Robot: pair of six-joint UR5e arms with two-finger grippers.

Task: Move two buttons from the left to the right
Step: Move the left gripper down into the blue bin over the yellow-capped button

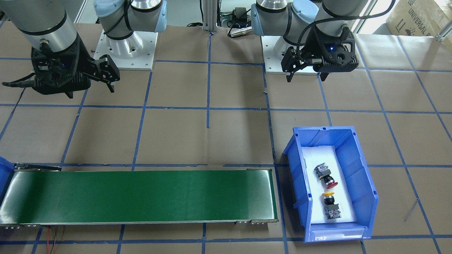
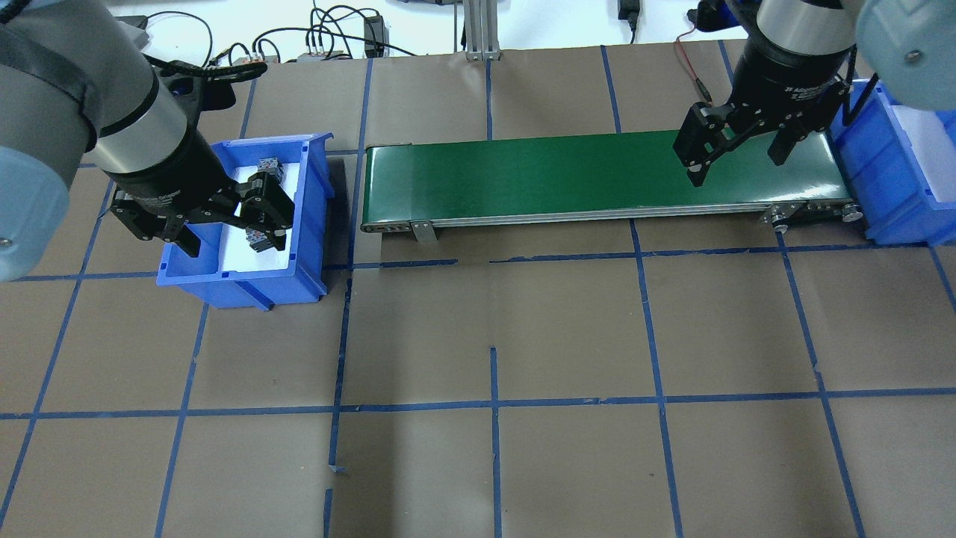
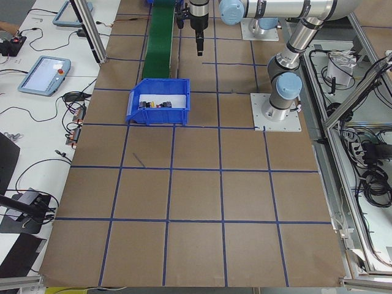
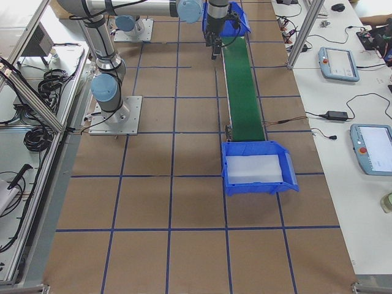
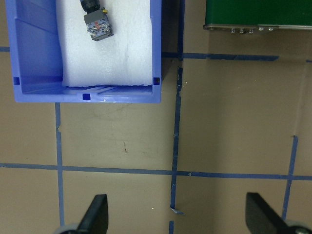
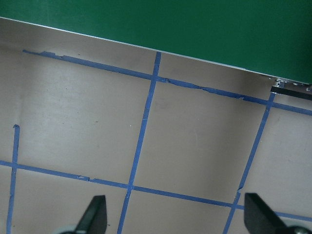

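Observation:
Two buttons lie on white foam in the blue bin point(image 1: 363, 176) on my left side: the red-capped button point(image 1: 326, 175) and the yellow-capped button point(image 1: 330, 204). In the overhead view they show only partly point(image 2: 269, 168) under my left arm. My left gripper point(image 2: 231, 224) hangs open and empty above bare table, short of the bin. In the left wrist view point(image 5: 178, 217) one button's contact block point(image 5: 97, 25) lies far ahead. My right gripper point(image 2: 738, 153) is open and empty above bare table, short of the green conveyor belt point(image 2: 597, 175); the right wrist view point(image 6: 175, 214) shows only table and belt.
A second blue bin point(image 2: 896, 217) with white foam and nothing on it stands beyond the belt's right end; it also shows in the exterior right view point(image 4: 257, 168). The table point(image 2: 493, 336) is brown paper with blue tape lines. Cables lie along the far edge.

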